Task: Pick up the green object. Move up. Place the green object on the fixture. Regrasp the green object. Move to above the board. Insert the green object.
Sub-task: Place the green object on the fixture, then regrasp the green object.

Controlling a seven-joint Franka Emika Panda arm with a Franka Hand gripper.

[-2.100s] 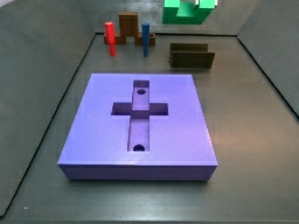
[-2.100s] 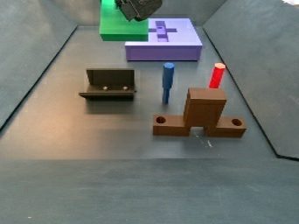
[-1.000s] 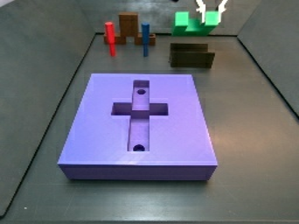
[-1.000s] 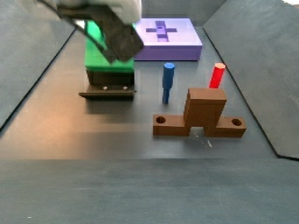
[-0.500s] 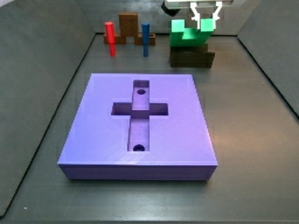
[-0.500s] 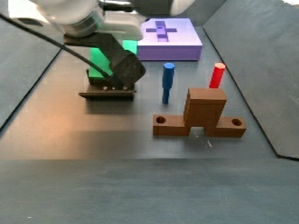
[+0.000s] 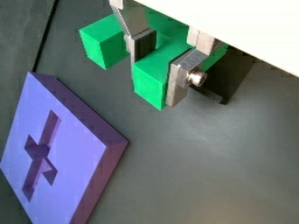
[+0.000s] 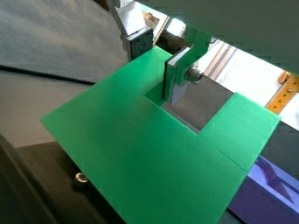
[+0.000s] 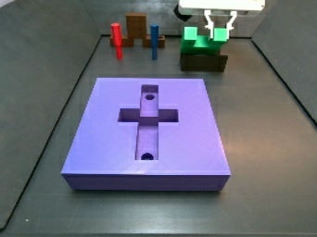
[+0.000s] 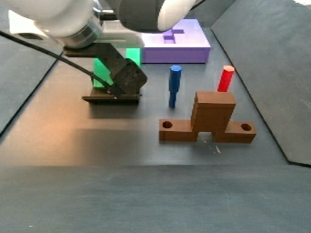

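My hand [image 9: 213, 34] grips the green object [image 9: 199, 40] directly atop the fixture [image 9: 202, 61], well behind the board [image 9: 148, 130]. Placing step underway; next I judge: seat it, release, regrasp.

Green object [image 9: 199, 39] bright green, fixture [image 9: 203, 61] dark brown-olive, board [image 9: 150, 134] lavender-purple. Gripper [image 7: 156, 61]: silver fingers, dark pads. Red peg [image 10: 226, 78], blue peg [image 10: 174, 85], orange-brown block [image 10: 209, 120], floor [image 10: 97, 155] dark grey.
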